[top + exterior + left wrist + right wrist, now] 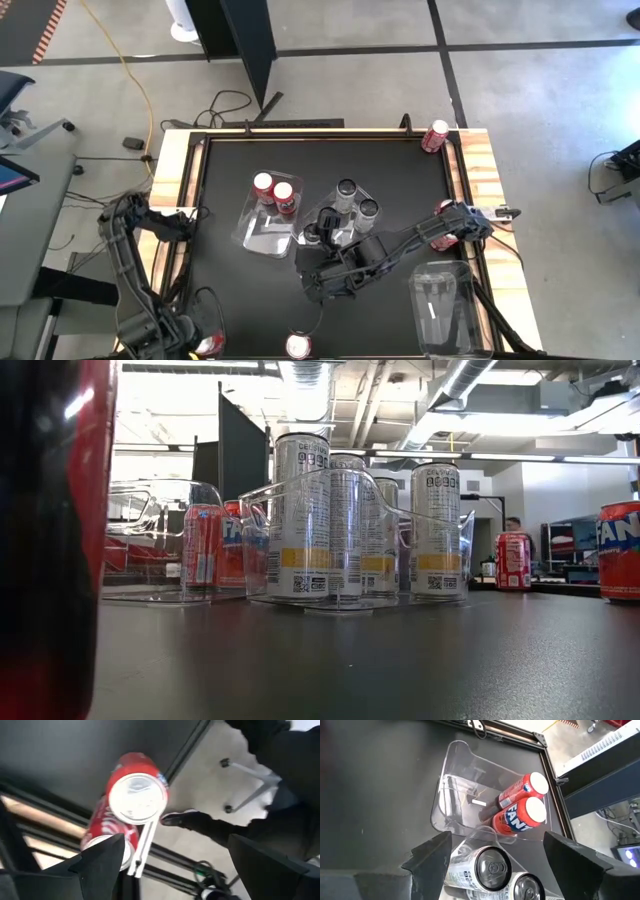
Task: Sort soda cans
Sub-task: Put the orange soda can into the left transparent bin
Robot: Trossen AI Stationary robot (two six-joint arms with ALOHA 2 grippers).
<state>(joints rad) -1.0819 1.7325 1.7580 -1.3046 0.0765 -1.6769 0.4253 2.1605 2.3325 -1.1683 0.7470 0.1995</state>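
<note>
Black and wood-rimmed, the counter (225, 290) carries, from left to right, the left gripper (172, 865) with fingers spread near the front-left corner, a clear rectangular plastic tray (262, 232) holding two red silver-topped soda cans (275, 193), then silver-grey dark-topped cans (352, 205) mid-counter beneath the spread-fingered right gripper (495, 852).

My overhead camera looks straight down on the whole bench (230, 300). My low one sits at bench height, facing the room. Each wrist camera peers past its own pincer. The right wrist and overhead views share the red-can tray (465, 780) (262, 232).
</note>
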